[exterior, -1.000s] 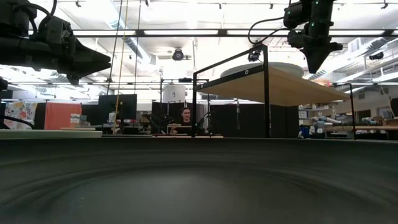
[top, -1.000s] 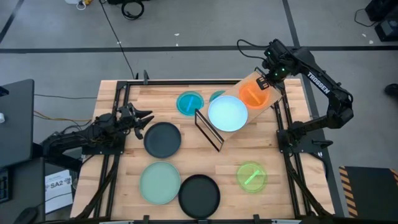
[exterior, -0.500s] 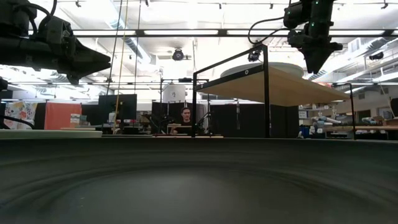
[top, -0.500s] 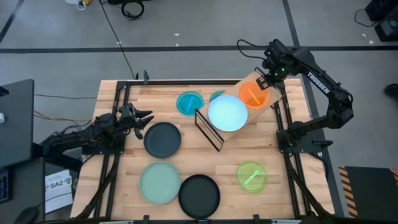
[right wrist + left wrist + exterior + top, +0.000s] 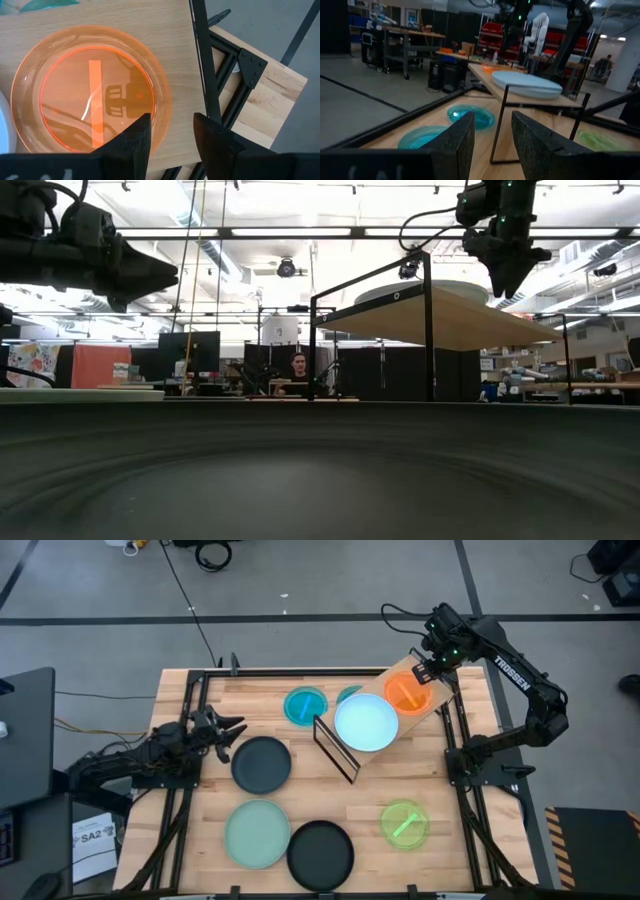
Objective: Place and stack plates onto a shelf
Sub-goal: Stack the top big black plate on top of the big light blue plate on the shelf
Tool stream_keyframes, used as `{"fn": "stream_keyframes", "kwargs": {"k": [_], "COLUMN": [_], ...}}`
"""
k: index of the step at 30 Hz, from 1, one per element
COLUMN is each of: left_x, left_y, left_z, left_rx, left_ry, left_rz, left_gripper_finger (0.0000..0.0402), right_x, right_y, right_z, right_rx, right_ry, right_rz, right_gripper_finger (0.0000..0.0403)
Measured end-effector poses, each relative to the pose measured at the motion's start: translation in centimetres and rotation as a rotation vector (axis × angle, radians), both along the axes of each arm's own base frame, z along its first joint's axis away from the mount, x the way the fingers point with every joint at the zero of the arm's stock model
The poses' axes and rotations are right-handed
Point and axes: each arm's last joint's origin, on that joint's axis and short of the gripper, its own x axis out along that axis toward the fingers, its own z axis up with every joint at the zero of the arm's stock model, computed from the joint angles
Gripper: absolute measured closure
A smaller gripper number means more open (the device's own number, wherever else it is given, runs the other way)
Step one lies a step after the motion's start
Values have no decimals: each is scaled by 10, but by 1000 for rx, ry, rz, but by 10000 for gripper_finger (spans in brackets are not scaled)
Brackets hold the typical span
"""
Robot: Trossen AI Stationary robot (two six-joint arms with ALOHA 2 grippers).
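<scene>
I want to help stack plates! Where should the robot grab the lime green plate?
Probably by its rim, coming down from above. The lime green plate lies flat on the table, so only its thin raised edge gives the gripper something to pinch. It sits alone, so any side of the rim looks free.

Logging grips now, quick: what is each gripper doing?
Left gripper: open, empty, beside the black plate.
Right gripper: open, empty, above the orange plate.
</scene>
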Motion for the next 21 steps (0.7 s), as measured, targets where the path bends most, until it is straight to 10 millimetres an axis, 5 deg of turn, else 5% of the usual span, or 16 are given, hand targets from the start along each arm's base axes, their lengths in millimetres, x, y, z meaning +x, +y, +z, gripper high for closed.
{"fn": "stream_keyframes", "kwargs": {"k": [9,21], "left_x": [-1,7], "left_y": [1,3], "left_z": [1,38], "left_rx": [-19,-3], "left_ry": [-15,40], "left_rz": [44,62], "left_gripper_finger": [265,265], "right_x": [-4,-12], "right_y": [9,67], "right_z": [8,38], "right_rx": [-36,-163], "right_ry": [-26,-192], "right_rz": [10,89], "right_gripper_finger": [250,249]}}
